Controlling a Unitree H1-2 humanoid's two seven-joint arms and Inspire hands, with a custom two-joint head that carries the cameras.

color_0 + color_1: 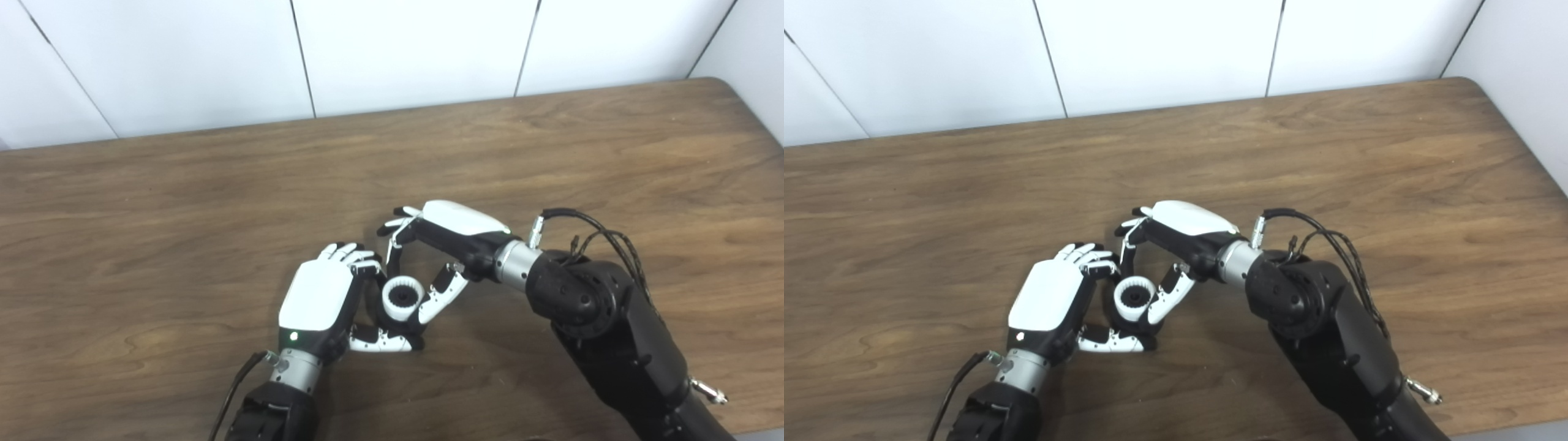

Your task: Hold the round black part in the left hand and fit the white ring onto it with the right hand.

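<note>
The white ring (394, 308) sits over the round black part, whose toothed black middle (403, 297) shows inside the ring. More of the black part shows to the left of the ring and below it. My left hand (318, 300) is curled around the part from the left and below, just above the table. My right hand (456, 236) reaches in from the right. Its thumb (440, 295) rests against the ring's right side and a finger (395, 248) comes down at the ring's far side. The ring also shows in the right eye view (1126, 310).
The brown wooden table (184, 214) stretches to a white panelled wall at the back. Its right edge and rounded far corner (735, 86) are in view. Black cables (606, 236) loop off my right wrist.
</note>
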